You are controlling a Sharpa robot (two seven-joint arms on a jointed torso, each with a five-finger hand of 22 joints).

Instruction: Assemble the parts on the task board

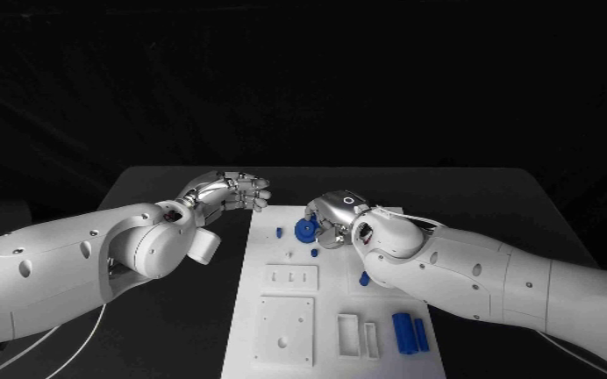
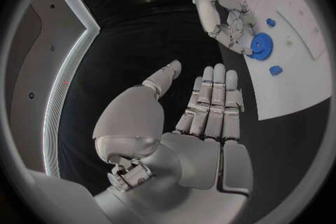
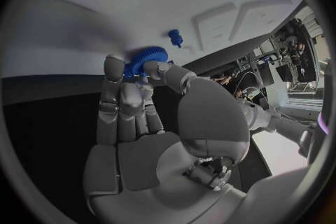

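Two silver many-fingered hands work at the far end of the white rectangular task board point(image 1: 332, 309), which lies in the middle of the black tabletop point(image 1: 506, 195).

Right hand point(image 1: 334, 221): its thumb and fingertips point(image 3: 113, 64) are closed on the rim of a round blue toothed gear point(image 1: 306, 231). The gear sits on the board near its far edge, slightly toward the left side. A small blue peg point(image 3: 175, 38) stands on the board just beside the gear, apart from it (seen in the right wrist view).

Left hand point(image 1: 229, 190): it hovers over the bare tabletop just off the board's far left corner. It holds nothing; the left wrist view shows its fingers point(image 2: 213, 102) extended side by side with the thumb set apart.

Near the board's near right corner, two blue cylinders point(image 1: 409, 332) lie side by side. White raised blocks point(image 1: 286, 326) occupy the board's near left area.
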